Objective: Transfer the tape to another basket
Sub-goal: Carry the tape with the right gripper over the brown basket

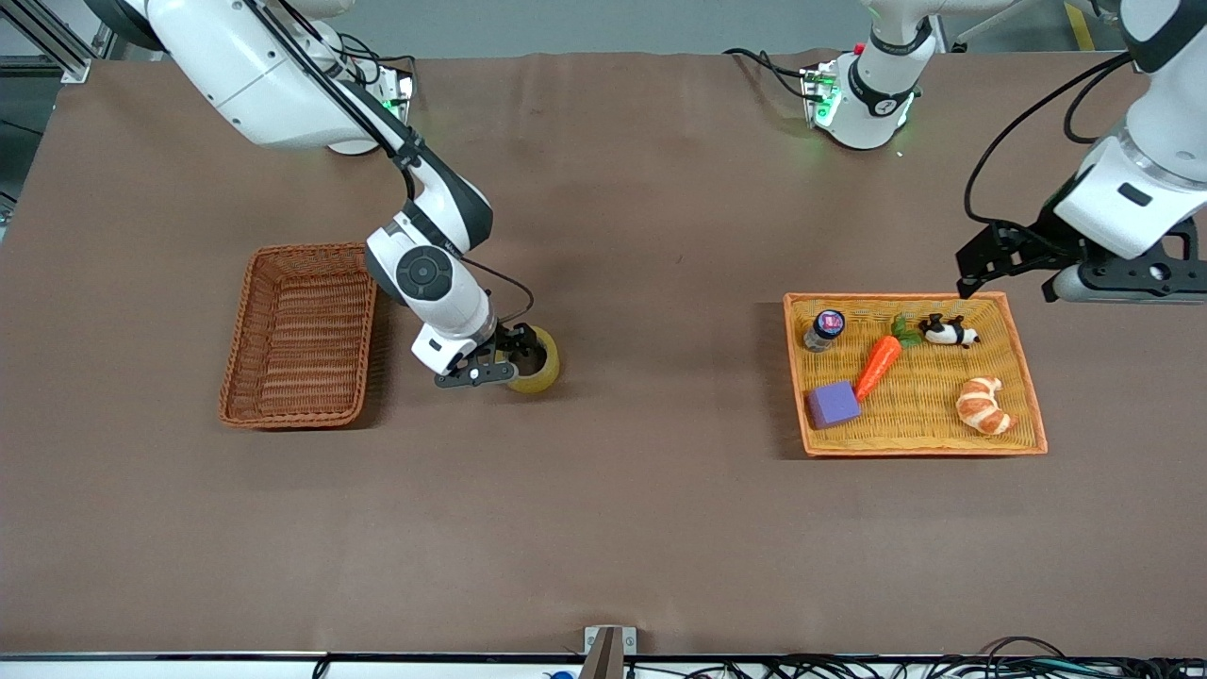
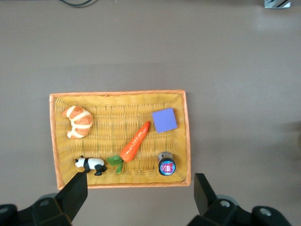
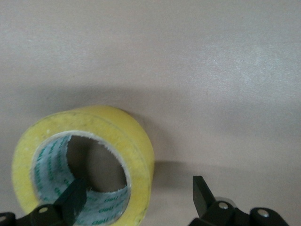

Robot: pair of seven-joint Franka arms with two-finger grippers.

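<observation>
Right gripper (image 1: 509,363), fingers spread, straddles the wall of the tape (image 1: 536,359): one finger inside the core, one outside, not yet pinched. The roll lies flat on the brown table (image 1: 603,528), beside the basket (image 1: 300,335), toward the left arm's end from it. A sound grasp would likely need the fingers fully down before closing on the wall, then a straight lift. Left gripper (image 2: 138,193), fingers apart, moves high by the yellow tray (image 1: 1009,325) holding a croissant (image 1: 983,405) and carrot (image 1: 880,363).

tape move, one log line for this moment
right gripper: open, one finger inside tape core | tape: on table beside basket | left gripper: open, moving high by tray
</observation>
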